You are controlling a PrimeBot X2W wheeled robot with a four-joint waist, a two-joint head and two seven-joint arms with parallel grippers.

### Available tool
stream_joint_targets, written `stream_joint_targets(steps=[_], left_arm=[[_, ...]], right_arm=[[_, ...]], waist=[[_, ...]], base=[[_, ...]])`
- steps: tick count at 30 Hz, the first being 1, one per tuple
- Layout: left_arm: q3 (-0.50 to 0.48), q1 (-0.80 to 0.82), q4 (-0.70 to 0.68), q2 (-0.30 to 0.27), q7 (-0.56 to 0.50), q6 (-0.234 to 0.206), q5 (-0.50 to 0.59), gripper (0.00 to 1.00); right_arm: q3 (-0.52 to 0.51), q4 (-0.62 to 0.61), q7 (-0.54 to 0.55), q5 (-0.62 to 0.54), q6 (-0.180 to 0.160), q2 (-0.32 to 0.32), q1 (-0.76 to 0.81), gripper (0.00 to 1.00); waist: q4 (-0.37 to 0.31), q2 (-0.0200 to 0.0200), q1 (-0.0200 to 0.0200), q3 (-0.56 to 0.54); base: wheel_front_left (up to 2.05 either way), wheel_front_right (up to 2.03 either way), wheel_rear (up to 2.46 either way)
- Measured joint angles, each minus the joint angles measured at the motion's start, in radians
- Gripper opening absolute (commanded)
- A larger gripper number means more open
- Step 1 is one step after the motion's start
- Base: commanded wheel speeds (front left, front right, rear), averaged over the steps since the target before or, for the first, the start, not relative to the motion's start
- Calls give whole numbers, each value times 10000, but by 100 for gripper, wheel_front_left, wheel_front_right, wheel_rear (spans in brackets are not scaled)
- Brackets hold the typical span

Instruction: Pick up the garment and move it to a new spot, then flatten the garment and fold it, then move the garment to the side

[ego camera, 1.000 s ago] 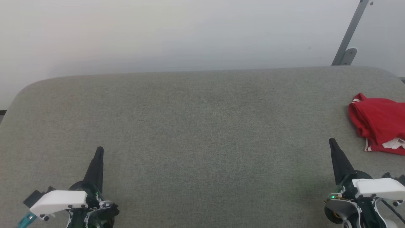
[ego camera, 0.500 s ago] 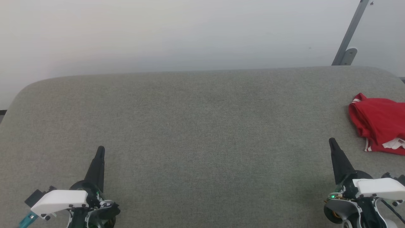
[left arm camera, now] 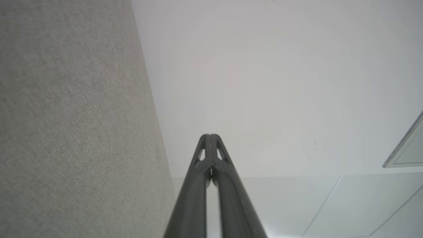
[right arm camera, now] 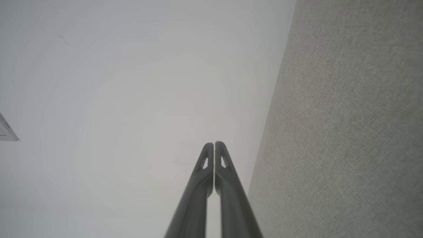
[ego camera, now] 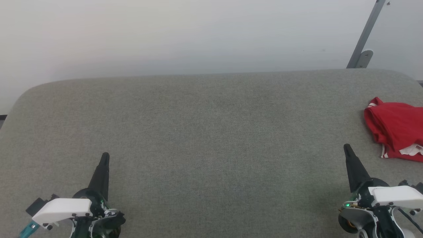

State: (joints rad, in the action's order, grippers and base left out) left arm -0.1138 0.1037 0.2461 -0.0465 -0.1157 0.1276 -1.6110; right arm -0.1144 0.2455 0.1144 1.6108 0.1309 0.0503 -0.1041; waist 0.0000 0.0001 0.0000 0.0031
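The garment [ego camera: 396, 129] is a small red shirt with white and striped trim, lying folded at the right edge of the grey cloth table [ego camera: 211, 132], partly cut off by the head view's border. My right gripper [ego camera: 347, 147] stands shut at the lower right, a short way left of and nearer than the garment, holding nothing. At the lower left my left gripper [ego camera: 105, 155] is shut and empty, far from the garment. Both wrist views show the fingertips pressed together: left gripper [left arm camera: 209, 135], right gripper [right arm camera: 214, 143].
A pale wall rises behind the table's far edge. A grey metal strut with a bracket [ego camera: 363, 56] leans at the back right. The table's rounded corners show at the far left and far right.
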Motion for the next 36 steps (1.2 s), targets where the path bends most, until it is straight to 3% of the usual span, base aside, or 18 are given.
stream_joint_targets(steps=[36], left_arm=[[0,0,0,0,0,0,-2,0]], right_arm=[[2,0,0,0,0,0,-5,0]], waist=[[0,0,0,0]], base=[[0,0,0]])
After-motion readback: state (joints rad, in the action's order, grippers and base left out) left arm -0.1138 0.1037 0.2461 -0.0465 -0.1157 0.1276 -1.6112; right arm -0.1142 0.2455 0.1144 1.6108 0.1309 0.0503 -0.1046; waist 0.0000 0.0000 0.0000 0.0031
